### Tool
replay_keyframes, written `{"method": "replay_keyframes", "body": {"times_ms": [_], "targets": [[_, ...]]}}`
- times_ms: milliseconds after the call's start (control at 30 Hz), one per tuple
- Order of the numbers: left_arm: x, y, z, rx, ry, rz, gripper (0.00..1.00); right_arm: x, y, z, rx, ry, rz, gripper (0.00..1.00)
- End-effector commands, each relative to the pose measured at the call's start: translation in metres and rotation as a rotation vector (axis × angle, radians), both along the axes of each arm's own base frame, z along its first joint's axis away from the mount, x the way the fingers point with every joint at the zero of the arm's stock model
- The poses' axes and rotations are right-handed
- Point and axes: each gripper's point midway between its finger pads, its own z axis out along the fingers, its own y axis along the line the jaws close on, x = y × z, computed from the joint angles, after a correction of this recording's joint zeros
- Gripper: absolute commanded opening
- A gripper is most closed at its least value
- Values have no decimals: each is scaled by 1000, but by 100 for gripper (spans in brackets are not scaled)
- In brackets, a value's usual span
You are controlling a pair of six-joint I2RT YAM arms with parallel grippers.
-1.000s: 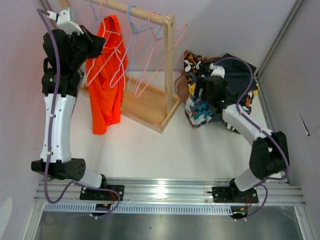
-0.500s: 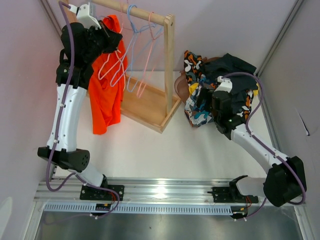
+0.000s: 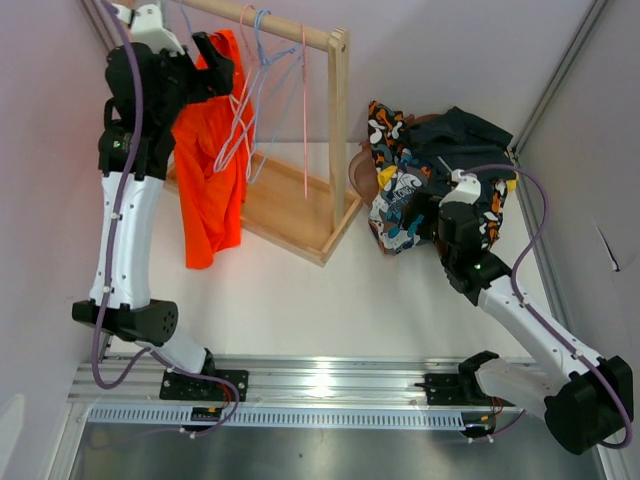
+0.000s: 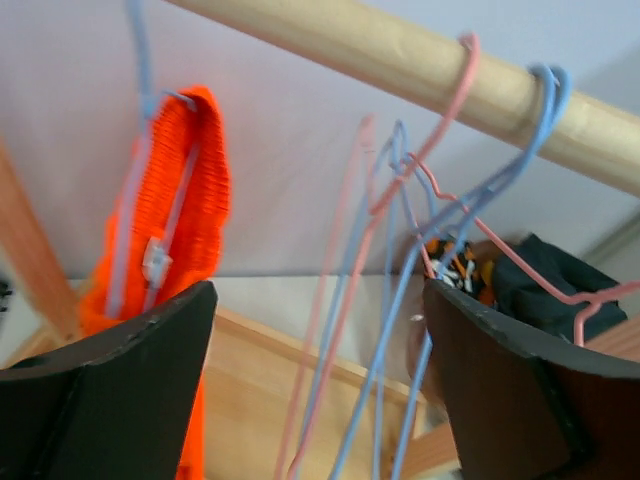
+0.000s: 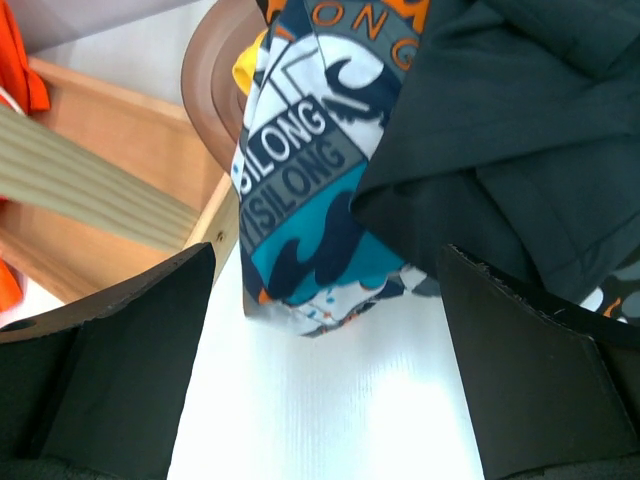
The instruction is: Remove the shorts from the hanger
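Bright orange shorts (image 3: 205,170) hang from a blue hanger (image 4: 135,60) at the left end of the wooden rail (image 3: 270,22). My left gripper (image 3: 222,62) is up at the rail beside their top, open. In the left wrist view the orange shorts (image 4: 165,230) are by the left finger, and empty pink and blue hangers (image 4: 400,230) dangle between the jaws of that gripper (image 4: 320,300). A pile of shorts (image 3: 440,165) lies at the right: teal print (image 5: 310,240), black (image 5: 520,120), camouflage (image 3: 385,125), a bit of yellow (image 5: 250,70). My right gripper (image 3: 440,215) (image 5: 325,260) is open and empty, at the pile's near edge.
The rack has a wooden post (image 3: 340,130) and a tray-like base (image 3: 290,210) on the white table. A brown round dish (image 5: 215,70) sits between the rack and the pile. Pale lilac walls close in on both sides. A metal rail (image 3: 330,385) runs along the near edge.
My left gripper has opened and shifted along the rail; the empty hangers now hang straighter. My right arm has drawn back from the pile toward the near side.
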Motion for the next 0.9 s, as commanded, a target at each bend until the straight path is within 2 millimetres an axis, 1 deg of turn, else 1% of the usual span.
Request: {"method": "replay_keyframes", "body": {"times_ms": [0,33,100,133,167,200,267,300,367,400,433,467,500,533,567,600,633,667,767,800,867], "targets": [[-28,55,56,1,-145,158,96,-13,0,5,27,-14,-4,99],[-28,61,57,-4,-144,170,99,-16,0,5,26,-12,-3,99],[-22,76,52,-5,-129,206,99,-22,0,3,18,-3,4,99],[-20,80,51,-3,-127,214,99,-24,1,3,16,-4,9,99],[-13,83,46,2,-119,220,99,-28,1,3,16,-6,11,99],[-10,94,45,4,-117,241,99,-30,0,1,9,1,13,99],[-2,100,42,2,-119,246,99,-34,-2,-1,2,7,16,99],[9,101,36,2,-108,229,99,-37,-3,-2,-3,10,15,99],[18,103,37,-9,-113,221,99,-40,-5,-3,-8,11,13,99],[32,102,29,-11,-96,204,99,-40,-6,-4,-11,14,8,100],[39,100,24,-15,-88,195,98,-41,-6,-4,-14,13,13,100],[41,100,32,-17,-107,189,98,-41,-7,-5,-20,18,12,99],[49,99,26,-18,-97,182,97,-41,-7,-5,-22,19,13,99],[65,98,10,-18,-64,166,97,-41,-6,-4,-25,17,15,99],[72,95,4,-23,-53,152,97,-41,-7,-4,-25,17,12,100],[73,93,13,-28,-76,141,96,-41,-8,-5,-29,19,10,99],[86,89,-2,-42,-43,109,96,-41,-8,-6,-29,19,10,99],[88,87,-2,-46,-45,94,96,-41,-8,-7,-31,22,7,99],[98,85,-15,-63,-16,87,86,-41,-9,-10,-30,26,-1,99],[100,86,-18,-64,-10,88,76,-41,-9,-11,-27,27,-2,100],[102,86,-21,-62,-6,88,64,-41,-9,-13,-26,31,-1,100]]}}
